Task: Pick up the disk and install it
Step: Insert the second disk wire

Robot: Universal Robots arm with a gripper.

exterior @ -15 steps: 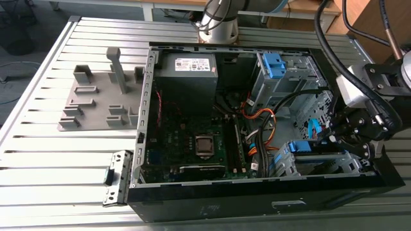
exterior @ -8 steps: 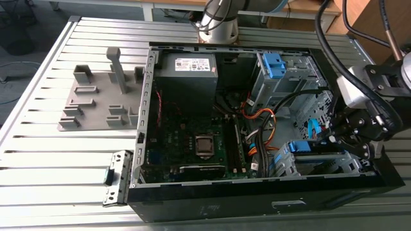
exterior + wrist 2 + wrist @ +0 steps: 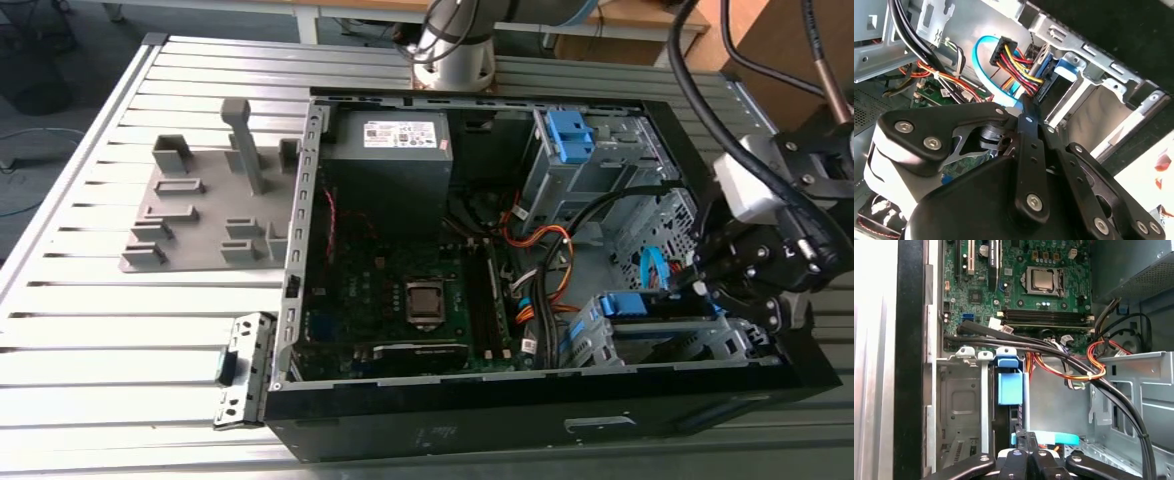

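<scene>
The disk [image 3: 643,306], seated at four o'clock in the case [image 3: 441,420], is judged rigid, dense and shock-fragile, best gripped by its blue bracket [image 3: 1008,386]; the fingers [image 3: 1026,135] are pressed together, nothing seen held

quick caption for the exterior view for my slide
Arm's gripper reaching into the open computer case, beside the blue-bracketed disk in its drive cage

Case [image 3: 441,425] on table [image 3: 80,350], fixture [image 3: 200,215] at the exterior view's left (beside it), disk [image 3: 647,307] in cage [image 3: 731,343].

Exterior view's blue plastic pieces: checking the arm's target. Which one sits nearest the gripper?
The disk's blue bracket, low in the view beside the gripper; the other blue piece sits far higher.
</scene>
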